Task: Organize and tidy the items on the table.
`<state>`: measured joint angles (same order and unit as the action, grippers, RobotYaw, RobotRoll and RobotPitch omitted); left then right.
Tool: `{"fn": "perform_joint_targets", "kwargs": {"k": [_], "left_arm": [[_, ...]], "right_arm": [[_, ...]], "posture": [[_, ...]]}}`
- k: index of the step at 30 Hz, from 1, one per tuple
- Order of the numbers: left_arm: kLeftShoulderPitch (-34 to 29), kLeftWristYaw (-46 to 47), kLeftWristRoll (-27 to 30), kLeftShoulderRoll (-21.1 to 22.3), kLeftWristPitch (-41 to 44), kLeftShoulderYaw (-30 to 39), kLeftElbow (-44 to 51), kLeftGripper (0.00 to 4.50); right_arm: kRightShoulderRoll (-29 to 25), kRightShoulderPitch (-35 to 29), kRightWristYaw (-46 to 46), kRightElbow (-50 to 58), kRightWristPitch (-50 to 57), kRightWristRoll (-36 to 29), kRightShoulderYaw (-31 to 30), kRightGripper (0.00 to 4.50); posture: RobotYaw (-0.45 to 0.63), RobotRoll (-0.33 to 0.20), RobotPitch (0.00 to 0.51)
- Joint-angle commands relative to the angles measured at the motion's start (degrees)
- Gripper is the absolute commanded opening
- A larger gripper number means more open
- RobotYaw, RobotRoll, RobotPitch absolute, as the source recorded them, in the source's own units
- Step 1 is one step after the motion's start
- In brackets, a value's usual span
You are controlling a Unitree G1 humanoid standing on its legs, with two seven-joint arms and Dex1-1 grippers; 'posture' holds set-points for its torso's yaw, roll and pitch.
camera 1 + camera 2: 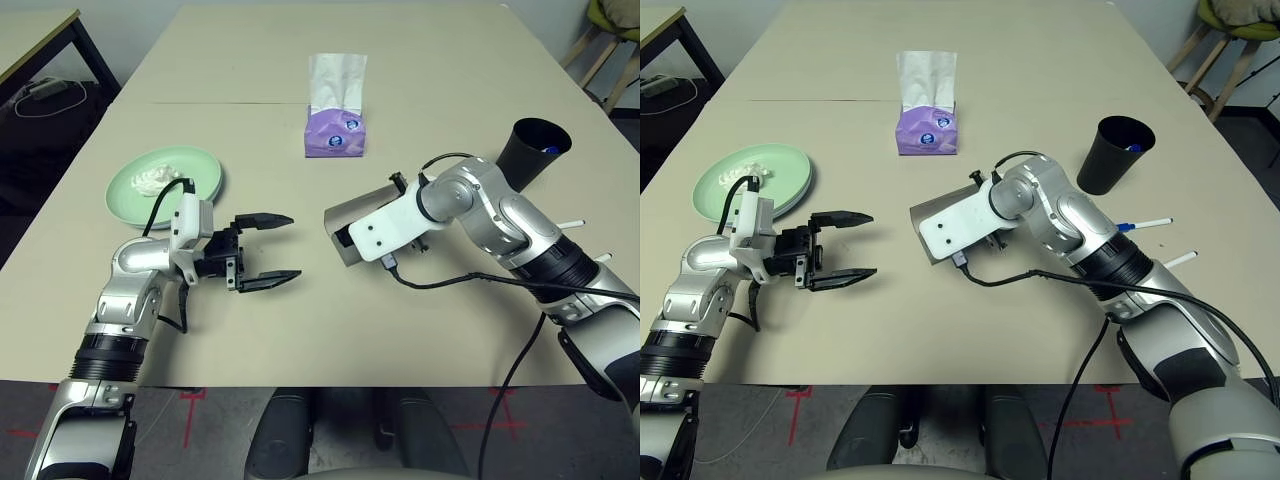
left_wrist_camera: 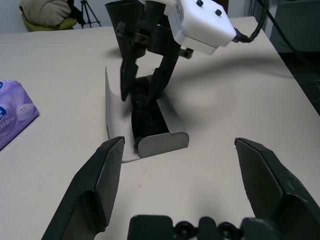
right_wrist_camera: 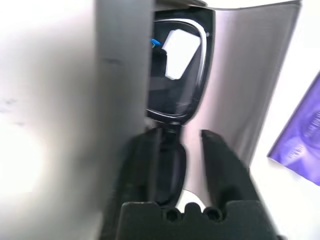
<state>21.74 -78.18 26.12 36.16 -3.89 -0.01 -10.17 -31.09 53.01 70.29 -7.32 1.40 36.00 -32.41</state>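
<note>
Sunglasses (image 3: 175, 90) lie in the open grey glasses case (image 2: 157, 132) near the table's (image 1: 420, 90) middle, our right gripper (image 2: 145, 85) slightly open above them, left gripper (image 1: 262, 250) wide and empty; we judge them light, fragile, best held by the frame.

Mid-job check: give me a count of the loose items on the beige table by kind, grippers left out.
Plates: 1 shows, pale green; a second under it cannot be told
Tissue wad: 1, on the plate
Tissue box: 1, purple
Glasses case: 1, grey, open
Sunglasses: 1, black, in the case
Cup: 1, black
Pens: 2 on the table
Total: 8
</note>
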Motion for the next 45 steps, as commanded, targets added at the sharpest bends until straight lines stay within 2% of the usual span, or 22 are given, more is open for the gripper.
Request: {"fn": "perform_joint_targets", "kwargs": {"k": [1,4,5,13,17,22,27,29,33,36,39,45], "left_arm": [[-0.45,-0.65,-0.61,0.13,-0.73,0.15,-0.69,4.5],[-0.49,-0.66,-0.69,0.11,-0.84,0.09,-0.78,4.5],[-0.5,-0.65,-0.73,0.09,-0.9,0.07,-0.83,4.5],[-0.03,-0.81,-0.94,-0.16,-1.49,-0.16,-1.48,4.5],[0.2,-0.88,-0.98,-0.32,-1.67,-0.37,-1.77,4.5],[0.5,-1.31,-0.98,-0.28,-1.84,-0.35,-2.41,4.5],[1.92,-1.98,-1.24,-0.5,-1.99,-0.54,-3.96,4.5],[2.79,-2.34,-1.38,-0.61,-2.11,-0.68,-4.8,4.5],[4.82,-2.79,-1.51,-0.86,-1.93,-0.66,-6.67,4.5],[6.22,-3.15,-1.85,-0.89,-1.95,-0.65,-7.94,4.5],[6.48,-3.06,-1.89,-0.69,-1.72,-0.33,-8.05,4.5],[5.69,-2.44,-1.63,-0.15,-0.84,0.31,-6.99,4.5]], "right_arm": [[-0.19,0.42,-0.94,-1.48,-0.41,0.83,-0.24,3.21],[-0.27,0.96,-1.39,-1.7,-0.57,0.74,-0.21,4.34],[-0.28,1.18,-1.61,-1.76,-0.62,0.7,-0.15,4.46],[-1.14,3.16,-1.43,-1.28,-1.07,-0.4,1.22,4.46],[-2.02,4.72,-1.24,0.03,0.43,-2.62,4.01,4.46],[-1.27,4.44,1.49,4.05,13.78,-13.37,14.15,4.46],[1.28,-3.66,-0.01,12.44,30.06,-24.62,23.2,4.46],[5.13,-6.41,-2.98,15.33,36.91,-30.35,27.89,4.46],[9.6,-8.92,-10.85,14.84,40.83,-35.61,33.47,4.46],[12.61,-11.46,-16.05,12.67,40.9,-40.46,38.31,4.46],[12.75,-13.7,-17.01,11.34,40.0,-44.23,39.39,4.46],[10.08,-18.31,-18.43,3.27,20.79,-43.55,37.66,4.46]], "posture": [[0.14,0.0,0.168],[0.14,0.0,0.161],[0.14,0.0,0.161],[0.13,0.0,0.151],[0.12,0.0,0.145],[0.11,0.0,0.141],[0.08,0.0,0.142],[0.07,0.0,0.145],[0.06,0.0,0.149],[0.06,0.0,0.151],[0.07,0.0,0.152],[0.08,0.0,0.151]]}}
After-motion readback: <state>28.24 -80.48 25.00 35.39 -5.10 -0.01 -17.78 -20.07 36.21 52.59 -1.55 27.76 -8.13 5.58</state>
